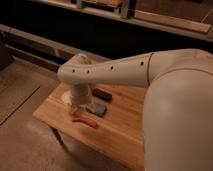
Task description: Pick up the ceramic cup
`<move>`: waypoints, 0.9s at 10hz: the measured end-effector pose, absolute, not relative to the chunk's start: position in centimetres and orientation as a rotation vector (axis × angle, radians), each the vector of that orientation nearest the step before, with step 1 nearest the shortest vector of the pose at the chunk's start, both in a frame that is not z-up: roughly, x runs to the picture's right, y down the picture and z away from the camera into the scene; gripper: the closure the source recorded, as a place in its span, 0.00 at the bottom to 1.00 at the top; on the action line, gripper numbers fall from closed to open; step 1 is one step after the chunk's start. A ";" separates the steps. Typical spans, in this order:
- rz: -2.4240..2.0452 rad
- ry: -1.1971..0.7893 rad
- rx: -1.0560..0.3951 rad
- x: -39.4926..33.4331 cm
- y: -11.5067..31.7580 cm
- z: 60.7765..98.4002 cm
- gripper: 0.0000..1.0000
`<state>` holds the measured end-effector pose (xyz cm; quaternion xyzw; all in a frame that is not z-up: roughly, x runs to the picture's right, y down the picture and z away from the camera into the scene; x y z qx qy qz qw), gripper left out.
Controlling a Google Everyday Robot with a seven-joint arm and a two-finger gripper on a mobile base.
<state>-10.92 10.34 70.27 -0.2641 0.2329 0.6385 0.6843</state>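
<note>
My arm reaches from the right over a wooden table (120, 130), and its wrist points straight down at the table's far left part. The gripper (78, 106) is at the lower end of the wrist, just above the tabletop. The ceramic cup (68, 100) shows only as a cream-white shape at the left of and under the wrist, mostly hidden by it. I cannot tell whether the gripper touches the cup.
A blue-grey block (100, 109) lies just right of the gripper. A black rectangular object (102, 94) lies behind it. A thin red-orange object (85, 120) lies in front near the table's edge. The floor (22, 135) is to the left; a dark counter (100, 35) stands behind.
</note>
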 end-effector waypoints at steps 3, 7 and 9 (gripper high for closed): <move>1.431 0.522 -0.592 -10.9 10.3 70.3 0.35; 1.431 0.522 -0.592 -10.9 10.3 70.3 0.35; 1.431 0.522 -0.592 -10.9 10.3 70.3 0.35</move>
